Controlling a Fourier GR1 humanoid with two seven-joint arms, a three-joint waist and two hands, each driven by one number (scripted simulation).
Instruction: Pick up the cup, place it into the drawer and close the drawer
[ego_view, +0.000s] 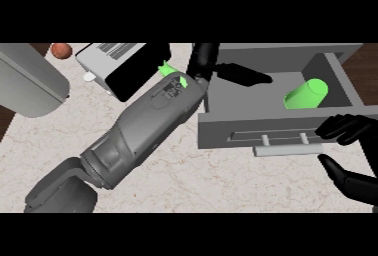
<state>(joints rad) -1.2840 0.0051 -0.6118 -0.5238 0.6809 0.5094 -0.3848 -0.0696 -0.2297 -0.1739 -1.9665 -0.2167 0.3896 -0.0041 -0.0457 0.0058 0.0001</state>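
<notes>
A green cup (306, 94) stands on its end inside an open grey drawer (260, 131) at about two o'clock in the head view, resting toward the drawer's right wall. The drawer stands pulled out over a pale marbled desk (192, 180), its front panel facing the lower edge and a light handle (288, 150) jutting below that panel.

The left hand (229, 70) reaches in from the seven o'clock corner on a long grey forearm (144, 125) that crosses the desk diagonally; its black fingers (247, 76) extend over the drawer's left rim into the compartment, relaxed and spread, holding nothing and clear of the cup. Small green patches show beside the wrist, at the forearm's upper end.

The right hand (347, 130) sits at four o'clock, just beside the drawer's front right corner. Its fingers are curled near the panel's right end while the thumb (347, 177) points away below, apart from the handle; whether the fingers actually touch the panel cannot be told.

At eleven o'clock a toaster-like white appliance (122, 62) with a black face stands on the desk, a brown round object (61, 50) beside it at the far edge. A large grey cylinder (29, 80) fills the ten o'clock corner.
</notes>
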